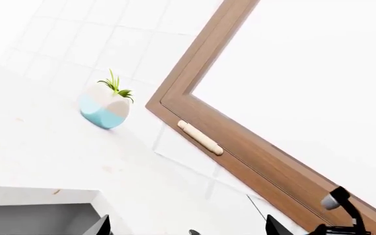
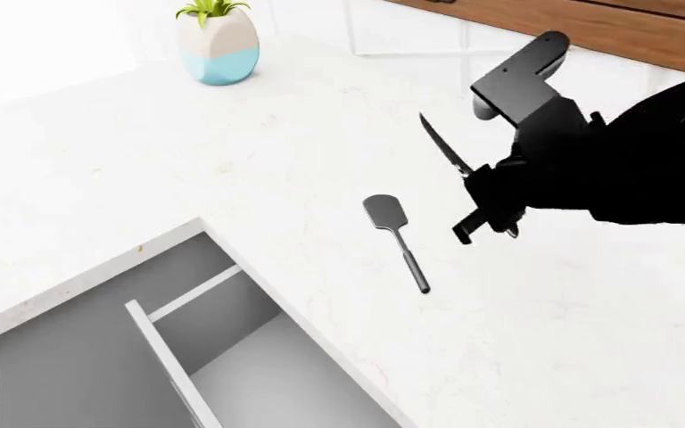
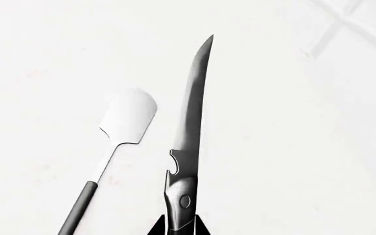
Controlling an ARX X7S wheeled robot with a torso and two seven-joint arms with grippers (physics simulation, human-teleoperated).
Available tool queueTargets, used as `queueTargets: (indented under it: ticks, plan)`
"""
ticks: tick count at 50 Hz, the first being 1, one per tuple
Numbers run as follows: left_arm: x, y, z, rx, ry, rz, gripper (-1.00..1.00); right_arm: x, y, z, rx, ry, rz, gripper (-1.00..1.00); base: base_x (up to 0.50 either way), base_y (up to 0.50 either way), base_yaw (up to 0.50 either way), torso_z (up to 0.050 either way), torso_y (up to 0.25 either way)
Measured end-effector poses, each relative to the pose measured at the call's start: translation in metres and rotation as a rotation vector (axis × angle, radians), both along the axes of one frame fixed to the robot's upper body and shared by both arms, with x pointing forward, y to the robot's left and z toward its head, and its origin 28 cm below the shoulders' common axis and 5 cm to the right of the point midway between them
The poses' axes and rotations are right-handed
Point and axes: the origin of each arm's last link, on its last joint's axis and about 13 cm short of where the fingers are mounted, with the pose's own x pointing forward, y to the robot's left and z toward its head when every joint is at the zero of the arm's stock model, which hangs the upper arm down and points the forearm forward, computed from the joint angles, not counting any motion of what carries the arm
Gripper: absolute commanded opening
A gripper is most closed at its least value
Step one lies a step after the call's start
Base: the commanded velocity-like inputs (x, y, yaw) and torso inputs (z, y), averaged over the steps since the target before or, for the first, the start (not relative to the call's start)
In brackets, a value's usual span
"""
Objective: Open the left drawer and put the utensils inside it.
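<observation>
The left drawer (image 2: 104, 357) stands pulled open at the head view's lower left, with a plain grey inside and a thin divider (image 2: 170, 357); its corner also shows in the left wrist view (image 1: 31, 220). The dark spatula (image 2: 396, 241) lies flat on the white counter, beside the knife in the right wrist view (image 3: 126, 122). My right gripper (image 2: 481, 176) is shut on the handle of the slim knife (image 2: 438, 143), held above the counter just right of the spatula. The blade (image 3: 193, 112) points away from the fingers (image 3: 155, 228). My left gripper (image 1: 186, 227) is open and holds nothing.
A white and blue plant pot (image 2: 218, 45) stands at the counter's far left corner (image 1: 106, 110). A brown wooden window frame (image 1: 240, 142) runs along the back wall. The white counter (image 2: 557, 339) stretches right of the drawer.
</observation>
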Motion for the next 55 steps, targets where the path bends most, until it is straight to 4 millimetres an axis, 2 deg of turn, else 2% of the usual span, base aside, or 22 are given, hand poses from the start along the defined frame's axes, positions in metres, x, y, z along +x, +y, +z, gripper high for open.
queueTargets:
  ticks: [10,24,41,55]
  plan:
    - [0.001,0.0,-0.001,-0.003,0.002,0.0,1.0,-0.023,0.037,-0.003,-0.044,0.028,0.158,-1.0,0.0,0.0,0.0,0.0,0.0]
    - [0.0,0.001,-0.001,-0.005,0.001,0.002,1.0,-0.04,0.075,-0.028,-0.079,0.1,0.328,-1.0,0.0,0.0,0.0,0.0,0.0]
    - [0.001,0.001,-0.002,-0.009,0.002,0.0,1.0,-0.049,0.105,-0.059,-0.07,0.192,0.432,-1.0,0.0,0.0,0.0,0.0,0.0]
    - [0.002,0.002,-0.004,-0.013,0.004,0.0,1.0,-0.057,0.125,-0.077,-0.059,0.248,0.494,-1.0,0.0,0.0,0.0,0.0,0.0]
